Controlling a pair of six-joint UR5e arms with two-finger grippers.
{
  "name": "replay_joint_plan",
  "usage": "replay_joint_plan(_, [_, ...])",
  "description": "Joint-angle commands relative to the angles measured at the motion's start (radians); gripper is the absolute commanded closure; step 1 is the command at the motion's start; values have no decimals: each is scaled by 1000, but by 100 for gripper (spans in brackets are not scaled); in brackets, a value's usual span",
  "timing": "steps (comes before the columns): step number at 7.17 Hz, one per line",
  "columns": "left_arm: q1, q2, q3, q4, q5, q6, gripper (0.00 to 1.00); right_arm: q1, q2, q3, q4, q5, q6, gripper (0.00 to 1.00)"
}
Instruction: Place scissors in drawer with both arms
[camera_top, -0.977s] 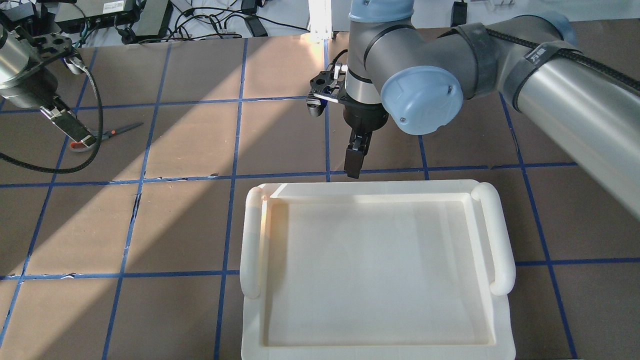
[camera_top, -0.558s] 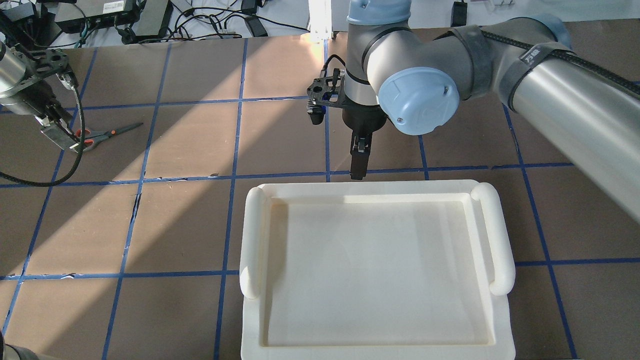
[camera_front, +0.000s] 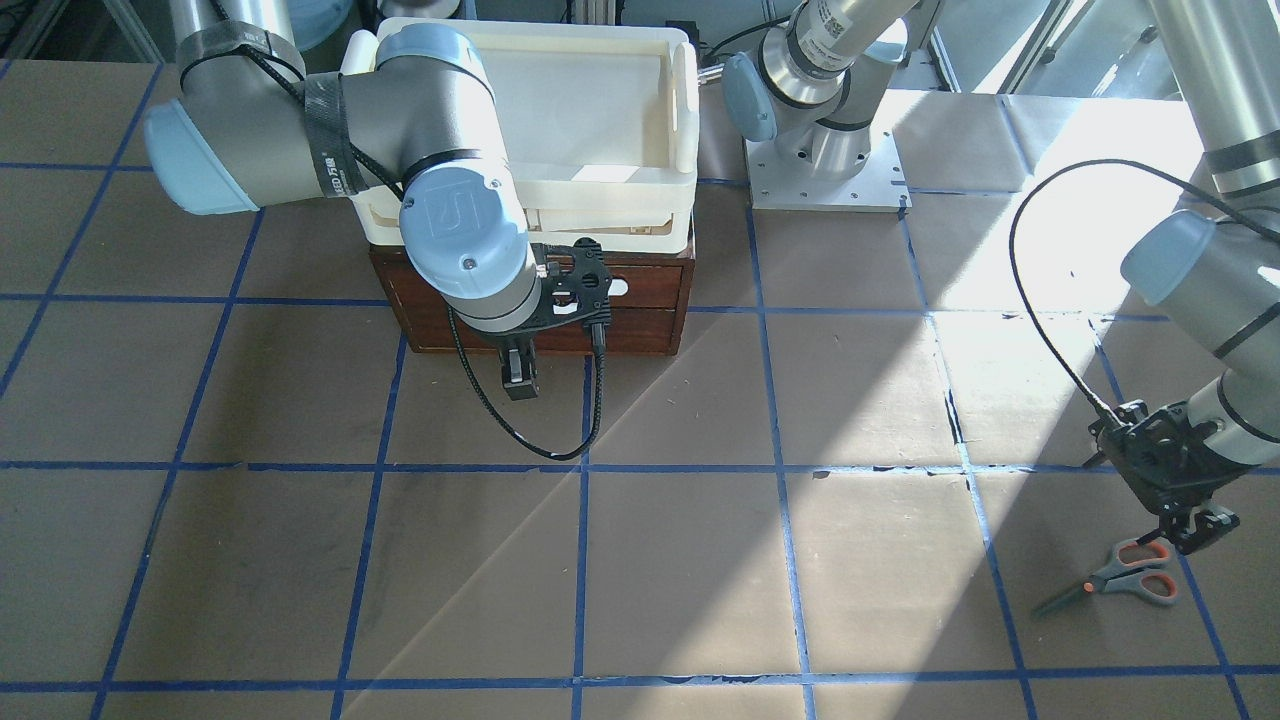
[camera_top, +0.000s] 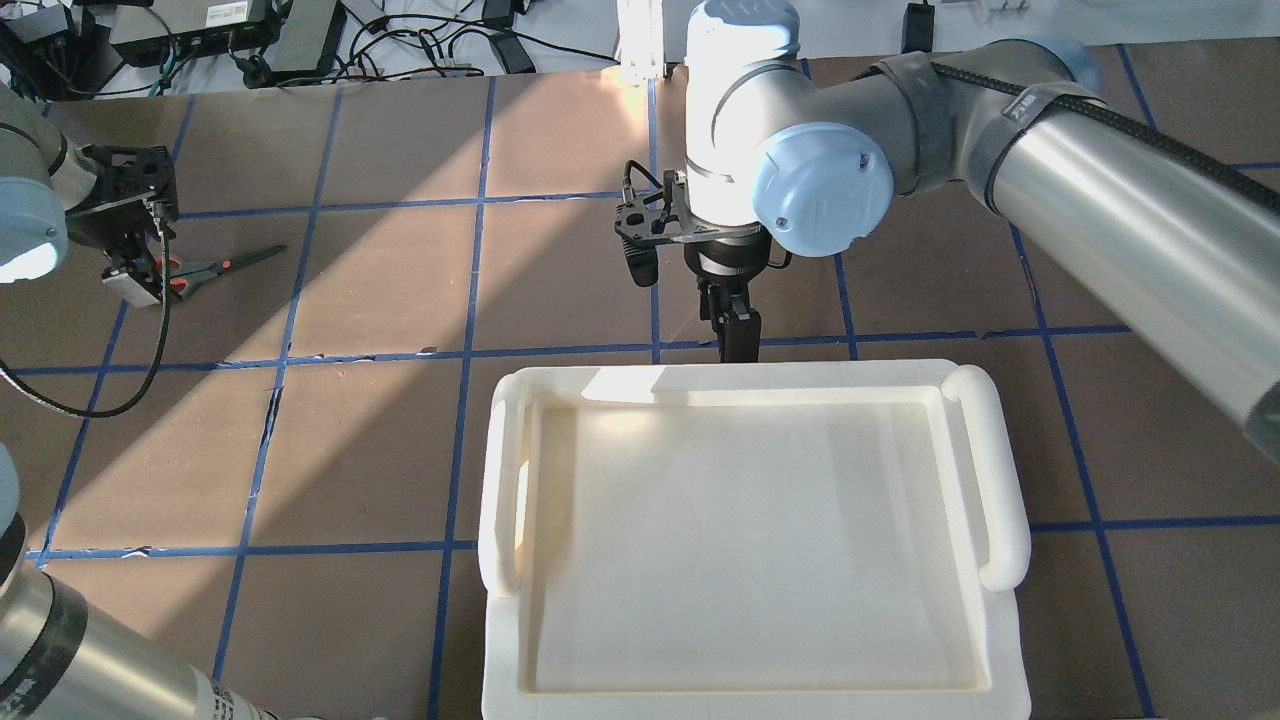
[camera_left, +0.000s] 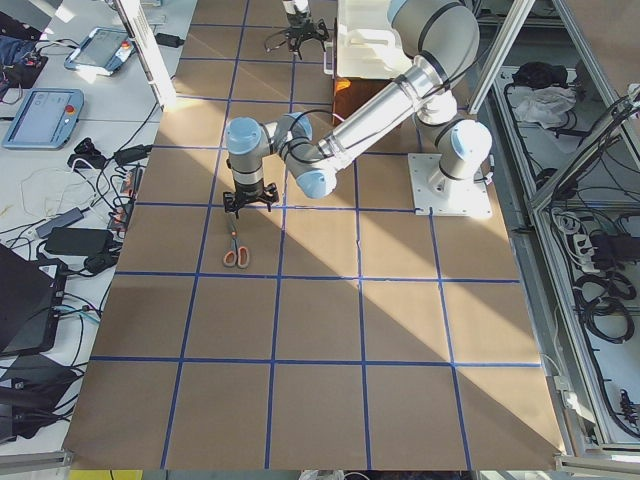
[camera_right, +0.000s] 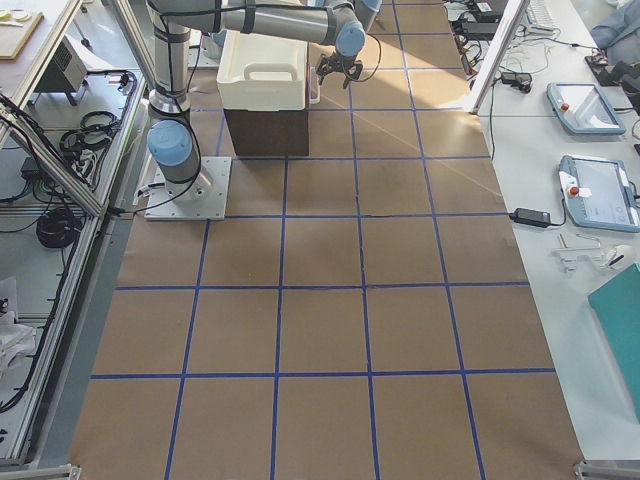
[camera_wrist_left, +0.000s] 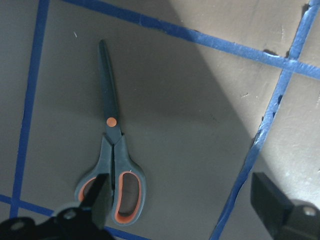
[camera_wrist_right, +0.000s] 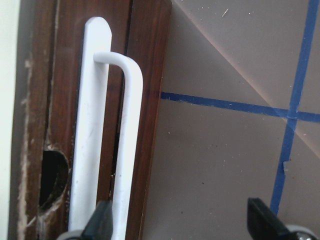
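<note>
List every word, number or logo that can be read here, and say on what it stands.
No text can be read with certainty.
Blue joint cap: a raised logo, letters unclear.
Black strap: white print, too blurred to read.
White label at the top edge: too small to read.

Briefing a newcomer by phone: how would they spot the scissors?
On the table gridded with blue tape, look to the robot's left end, away from the drawer. Under the left gripper lie the scissors: dark blades, grey loops lined orange, the only orange there.
</note>
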Motion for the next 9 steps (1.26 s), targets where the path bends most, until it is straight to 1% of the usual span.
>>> replay_joint_plan(1, [20, -72, 22, 65, -6, 81, 0, 0, 41, -48, 56, 11, 6, 5])
replay_joint_plan(3, [20, -133, 74, 69, -12, 97, 0, 3, 43, -41, 61, 9, 6, 4])
replay_joint_plan(5, [20, -173, 102, 69, -58, 97, 0, 8, 40, -38, 96, 9, 9, 5])
replay_joint_plan(7, [20, -207, 126, 69, -61, 95, 2, 9, 42, -35, 105, 9, 9, 5])
replay_joint_plan(8, [20, -221, 135, 69, -61, 100, 3, 17, 42, -15, 89, 3, 6, 5])
replay_joint_plan(9, [20, -225, 148, 70, -63, 100, 6, 18, 45, -6, 67, 6, 4, 5])
